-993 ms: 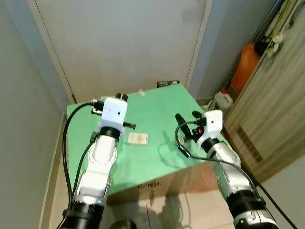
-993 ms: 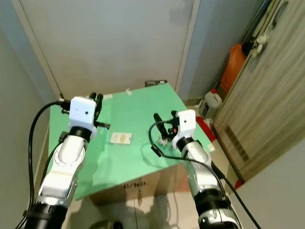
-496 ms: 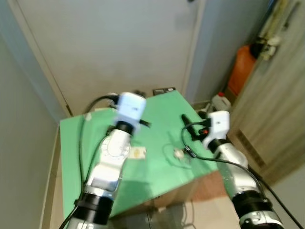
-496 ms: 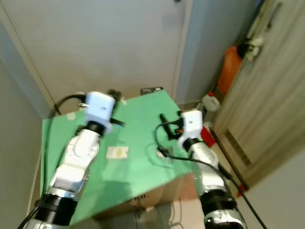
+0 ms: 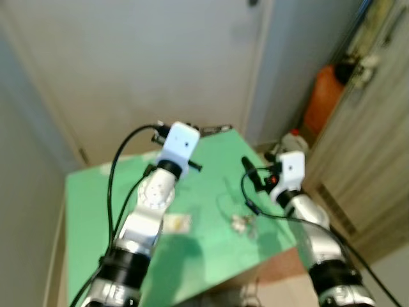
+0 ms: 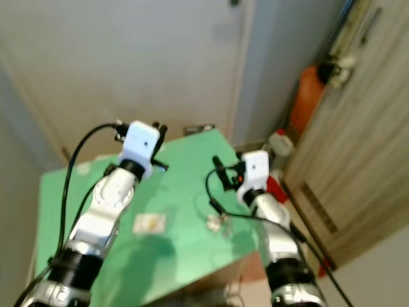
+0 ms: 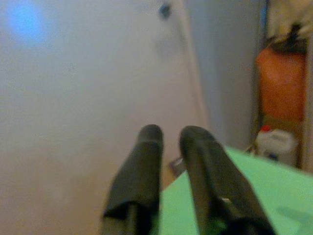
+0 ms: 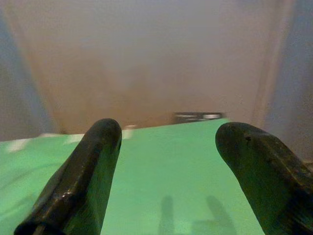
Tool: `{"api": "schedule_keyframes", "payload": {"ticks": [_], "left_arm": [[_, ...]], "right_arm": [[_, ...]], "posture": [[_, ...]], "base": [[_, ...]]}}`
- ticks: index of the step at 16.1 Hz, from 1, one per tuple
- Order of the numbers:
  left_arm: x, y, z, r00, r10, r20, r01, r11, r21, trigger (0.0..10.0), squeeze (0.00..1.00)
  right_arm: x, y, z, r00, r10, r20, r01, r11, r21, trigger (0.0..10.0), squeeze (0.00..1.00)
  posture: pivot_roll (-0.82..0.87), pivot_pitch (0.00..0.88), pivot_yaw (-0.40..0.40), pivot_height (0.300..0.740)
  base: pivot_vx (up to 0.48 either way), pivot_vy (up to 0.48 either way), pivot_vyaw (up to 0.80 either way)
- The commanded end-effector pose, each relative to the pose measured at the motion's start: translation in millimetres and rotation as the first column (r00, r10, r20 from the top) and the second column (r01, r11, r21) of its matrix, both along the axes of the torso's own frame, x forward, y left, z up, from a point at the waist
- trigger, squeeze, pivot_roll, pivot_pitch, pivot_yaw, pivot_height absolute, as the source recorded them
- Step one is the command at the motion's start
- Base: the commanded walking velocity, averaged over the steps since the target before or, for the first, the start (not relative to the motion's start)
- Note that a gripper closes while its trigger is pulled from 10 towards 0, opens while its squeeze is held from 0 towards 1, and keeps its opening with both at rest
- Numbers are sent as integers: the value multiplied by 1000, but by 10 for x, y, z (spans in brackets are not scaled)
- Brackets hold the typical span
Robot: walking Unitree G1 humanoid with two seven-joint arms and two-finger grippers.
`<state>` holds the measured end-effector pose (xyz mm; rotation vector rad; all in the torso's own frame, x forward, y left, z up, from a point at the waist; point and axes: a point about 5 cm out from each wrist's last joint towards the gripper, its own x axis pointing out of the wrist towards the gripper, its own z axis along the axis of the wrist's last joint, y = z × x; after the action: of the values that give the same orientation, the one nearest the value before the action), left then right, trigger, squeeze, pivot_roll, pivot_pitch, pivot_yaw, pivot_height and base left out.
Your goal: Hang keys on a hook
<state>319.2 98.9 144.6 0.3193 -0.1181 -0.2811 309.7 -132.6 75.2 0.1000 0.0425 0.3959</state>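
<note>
Lying loose on the green table, the keys sit at about seven o'clock from the right gripper, whose fingers are spread wide and hold nothing. The left gripper hovers with fingers nearly together, empty. Keys are likely light, hard and jangly; pinching the ring seems the surest hold.

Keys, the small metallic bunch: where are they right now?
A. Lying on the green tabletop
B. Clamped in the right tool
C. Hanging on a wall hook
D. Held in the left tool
A. The small metallic keys lie on the green tabletop, in front of the open right tool, apart from it.
</note>
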Motion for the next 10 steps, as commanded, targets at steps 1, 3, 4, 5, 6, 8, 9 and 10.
{"api": "schedule_keyframes", "payload": {"ticks": [1, 3, 4, 5, 6, 8, 9, 10], "left_arm": [[22, 40, -31, 1000, 11, -16, -11, 1000, -14, 10000, 1000], [94, 112, -89, 998, 42, -48, -43, 999, -17, 10000, 1000], [105, 124, -98, 998, 43, -53, -44, 999, -17, 10000, 1000], [109, 133, -120, 997, 39, -60, -40, 999, -17, 10000, 1000], [114, 142, -155, 997, 36, -70, -37, 999, -12, 10000, 1000], [139, 155, -202, 996, 26, -86, -27, 1000, -6, 10000, 1000], [155, 166, -248, 994, 15, -109, -15, 1000, -5, 10000, 1000], [165, 170, -278, 992, 6, -124, -7, 1000, -5, 10000, 1000]], "right_arm": [[12, 29, 38, 1000, 11, 18, -10, 1000, -4, 10000, 0], [15, 19, 43, 1000, 8, 18, -8, 1000, -7, 10000, 0], [20, 13, 47, 1000, 7, 18, -7, 1000, -8, 10000, 0], [19, 7, 51, 1000, 4, 19, -4, 1000, -9, 10000, 0], [13, 2, 49, 1000, 1, 20, -1, 1000, -9, 10000, 0], [3, -4, 51, 1000, 0, 21, 0, 1000, -9, 10000, 0], [-2, -6, 50, 1000, -1, 21, 2, 1000, -9, 10000, 0], [-10, -9, 47, 1000, -2, 20, 2, 1000, -9, 10000, 0]], "posture": [[31, 0, 27, 740], [26, 0, 28, 740], [25, 0, 28, 740], [22, 0, 29, 740], [22, 0, 29, 740], [18, 0, 30, 740], [18, 0, 31, 740], [14, 0, 31, 740]], "base": [[0, 0, 0], [0, 0, 0], [0, 0, 0], [0, 0, 0], [0, 0, 0], [0, 0, 0], [0, 0, 0], [0, 0, 0]]}}
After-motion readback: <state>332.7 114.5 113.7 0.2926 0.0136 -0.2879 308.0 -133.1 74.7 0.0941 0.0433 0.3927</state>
